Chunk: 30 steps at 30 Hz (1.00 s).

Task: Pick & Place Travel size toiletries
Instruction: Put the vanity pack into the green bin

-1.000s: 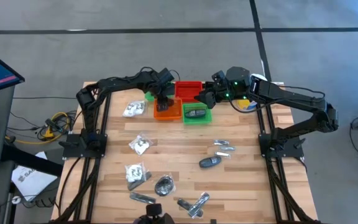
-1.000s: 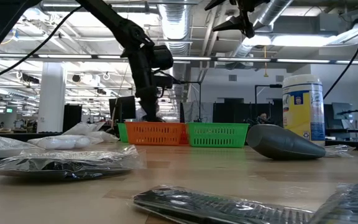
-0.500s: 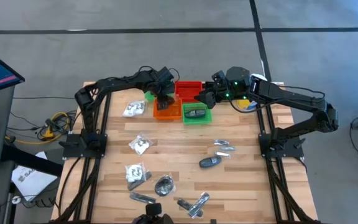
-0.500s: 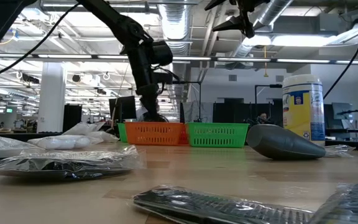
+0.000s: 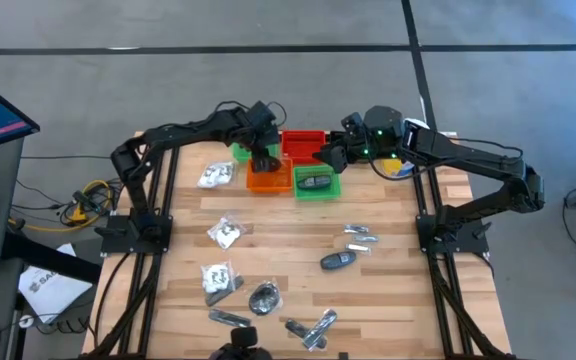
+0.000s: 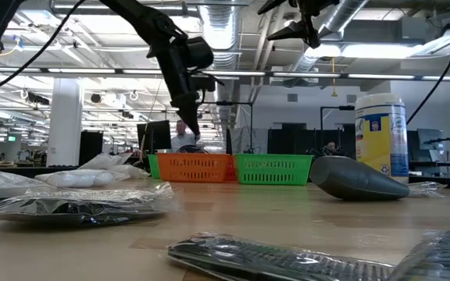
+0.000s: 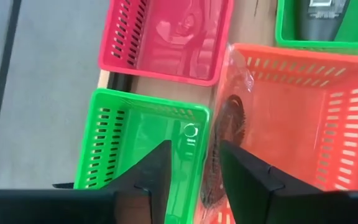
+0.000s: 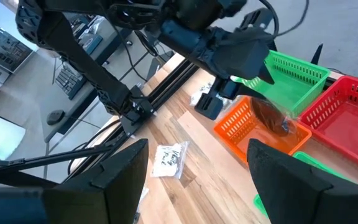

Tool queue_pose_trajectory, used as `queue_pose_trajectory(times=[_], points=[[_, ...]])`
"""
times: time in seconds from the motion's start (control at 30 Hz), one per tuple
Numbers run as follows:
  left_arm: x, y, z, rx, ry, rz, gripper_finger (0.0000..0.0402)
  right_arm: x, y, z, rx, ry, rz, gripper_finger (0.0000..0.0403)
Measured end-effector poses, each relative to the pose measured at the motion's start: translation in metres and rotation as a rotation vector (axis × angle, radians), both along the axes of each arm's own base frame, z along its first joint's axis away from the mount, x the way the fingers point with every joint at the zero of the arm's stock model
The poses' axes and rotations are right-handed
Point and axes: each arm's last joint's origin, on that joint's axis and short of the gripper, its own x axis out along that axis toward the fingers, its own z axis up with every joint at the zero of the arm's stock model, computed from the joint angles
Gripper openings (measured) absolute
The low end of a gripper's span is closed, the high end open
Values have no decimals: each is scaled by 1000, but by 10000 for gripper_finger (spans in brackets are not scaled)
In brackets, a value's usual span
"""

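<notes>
Wooden slats of the table [image 5: 388, 290] are seen strewn with travel-size toiletries near the robot's base, with four small trays grouped at the far edge.

A black round piece in plastic [image 7: 225, 140] is seen propped against the wall of the orange tray [image 5: 269, 178], partly inside it, with the left gripper [image 5: 261, 160] held just above and its fingers [image 7: 156, 171] parted and apart from the packet. A green tray [image 7: 138, 140] and a red tray [image 5: 302, 144] are set just beyond; a second green tray [image 5: 318, 184], beside the orange one, is occupied by a dark grey oval [image 5: 315, 183]. The right gripper [image 5: 324, 157] is held near the red tray, fingers spread and holding nothing. Clear packets [image 5: 225, 233], silvery sachets [image 5: 359, 236] and another grey oval [image 5: 337, 261] are scattered well apart across the near half, with bare wood between them. A white canister [image 6: 380, 136] is stood by the right edge.
</notes>
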Motion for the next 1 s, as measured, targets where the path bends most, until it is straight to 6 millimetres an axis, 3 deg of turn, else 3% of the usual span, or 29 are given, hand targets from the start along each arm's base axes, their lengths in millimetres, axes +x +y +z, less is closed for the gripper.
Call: queue_pose_trajectory(times=[0.6,1.0], points=[[-24,-19,82,-12,-398,172,76,-1,-2,0,0,1,-6,265],[-50,-36,114,-19,-513,230,48,-1,-2,0,-8,3,-1,265]])
